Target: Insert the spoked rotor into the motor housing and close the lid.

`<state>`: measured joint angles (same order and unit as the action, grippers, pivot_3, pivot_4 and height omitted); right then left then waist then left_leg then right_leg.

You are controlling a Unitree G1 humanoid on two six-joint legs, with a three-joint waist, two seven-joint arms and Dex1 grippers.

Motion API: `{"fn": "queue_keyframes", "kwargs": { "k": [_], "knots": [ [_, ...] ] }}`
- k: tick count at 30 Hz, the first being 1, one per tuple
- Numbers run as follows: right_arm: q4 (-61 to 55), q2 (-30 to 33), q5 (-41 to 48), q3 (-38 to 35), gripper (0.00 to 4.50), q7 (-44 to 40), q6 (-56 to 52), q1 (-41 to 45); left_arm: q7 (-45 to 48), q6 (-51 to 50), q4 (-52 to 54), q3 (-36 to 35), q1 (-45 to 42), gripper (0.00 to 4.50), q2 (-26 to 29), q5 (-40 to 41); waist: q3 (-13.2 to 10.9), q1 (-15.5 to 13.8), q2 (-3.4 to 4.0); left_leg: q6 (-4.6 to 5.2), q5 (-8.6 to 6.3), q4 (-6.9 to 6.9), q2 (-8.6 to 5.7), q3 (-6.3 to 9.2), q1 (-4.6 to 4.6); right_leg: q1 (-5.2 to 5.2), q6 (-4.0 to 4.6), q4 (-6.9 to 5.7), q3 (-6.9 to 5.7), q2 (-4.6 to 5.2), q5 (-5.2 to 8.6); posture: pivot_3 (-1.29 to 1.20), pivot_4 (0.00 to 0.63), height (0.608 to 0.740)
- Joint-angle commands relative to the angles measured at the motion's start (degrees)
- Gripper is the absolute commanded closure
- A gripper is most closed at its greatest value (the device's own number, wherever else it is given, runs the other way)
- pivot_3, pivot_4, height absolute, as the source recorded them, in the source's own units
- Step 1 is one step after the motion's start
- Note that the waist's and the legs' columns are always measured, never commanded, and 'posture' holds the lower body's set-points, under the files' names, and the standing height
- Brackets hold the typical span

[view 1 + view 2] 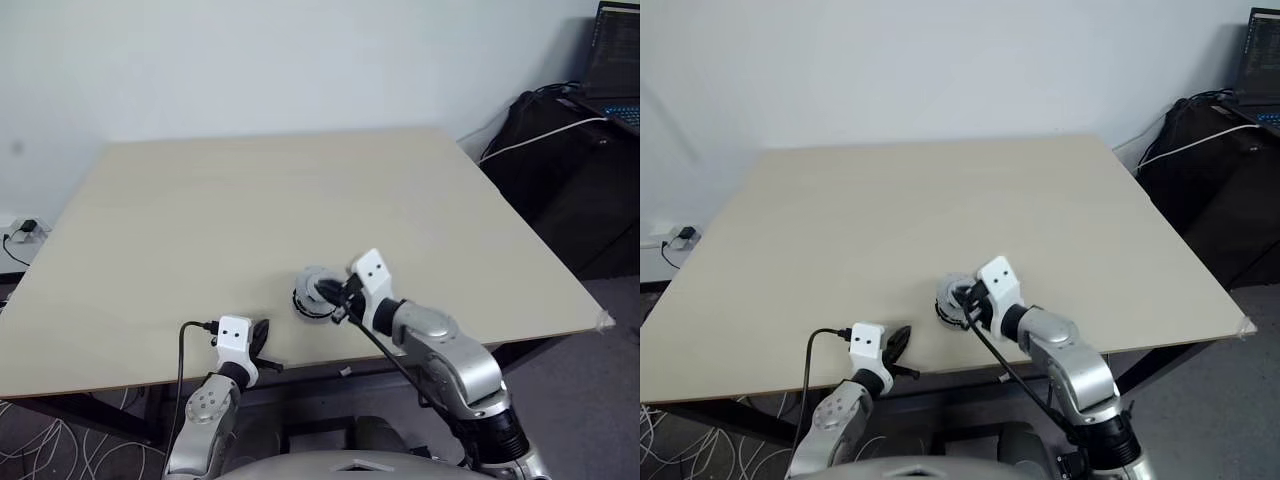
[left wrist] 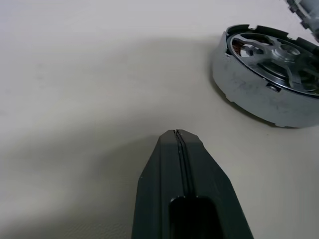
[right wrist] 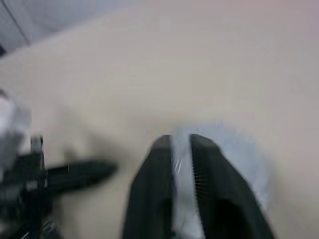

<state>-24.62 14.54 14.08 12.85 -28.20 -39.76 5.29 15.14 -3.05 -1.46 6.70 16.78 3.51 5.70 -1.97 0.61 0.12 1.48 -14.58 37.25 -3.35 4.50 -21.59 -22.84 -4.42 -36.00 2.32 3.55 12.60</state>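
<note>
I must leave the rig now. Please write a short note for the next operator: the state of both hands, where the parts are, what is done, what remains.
Left hand: shut, empty, low over the table, beside the motor housing.
Right hand: at the housing; its grip is unclear.
Done: the spoked wheel sits inside the housing, whose top is uncovered.
Lid: not certain; the blurred pale round shape by the right hand may be it.
Left to do: seat the lid on the housing and check that it closes.
</note>
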Motion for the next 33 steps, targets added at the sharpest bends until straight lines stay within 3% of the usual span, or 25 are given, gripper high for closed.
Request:
{"fn": "queue_keyframes", "kwargs": {
  "k": [1, 9, 33],
  "knots": [
    [0.6, 0.6, 0.2, -1.4, 2.70, -0.3, 3.6, 0.6, 0.7, 1.5, 0.2, -0.2, -1.2, 4.50, 0.1, 0.5, 0.0, 0.0, -0.01, 0.00, 0.00, 0.00, 0.00, 0.00, 0.00, 0.00, 0.00, 0.00, 0.00, 0.00, 0.00, 0.00, 0.000, 0.740],
    [13.9, 1.5, -1.9, 1.7, 0.05, -5.2, 12.5, 3.4, 0.8, 1.9, -0.5, -0.7, -1.5, 4.50, 0.1, 0.4, 0.0, 0.0, 0.00, 0.09, 0.05, 0.01, -0.02, -0.02, 0.01, 0.01, 0.01, 0.00, 0.02, 0.00, -0.01, 0.00, 0.000, 0.740],
    [35.1, -0.6, -4.9, 1.8, 0.01, -9.6, 20.1, 11.8, 0.6, 3.7, -1.7, -1.5, -1.5, 4.50, -0.3, 0.0, 0.1, -0.1, 0.08, 0.17, 0.10, 0.02, -0.02, -0.02, 0.03, 0.02, 0.07, -0.01, 0.04, -0.02, -0.09, 0.00, 0.000, 0.740]
  ]
}}
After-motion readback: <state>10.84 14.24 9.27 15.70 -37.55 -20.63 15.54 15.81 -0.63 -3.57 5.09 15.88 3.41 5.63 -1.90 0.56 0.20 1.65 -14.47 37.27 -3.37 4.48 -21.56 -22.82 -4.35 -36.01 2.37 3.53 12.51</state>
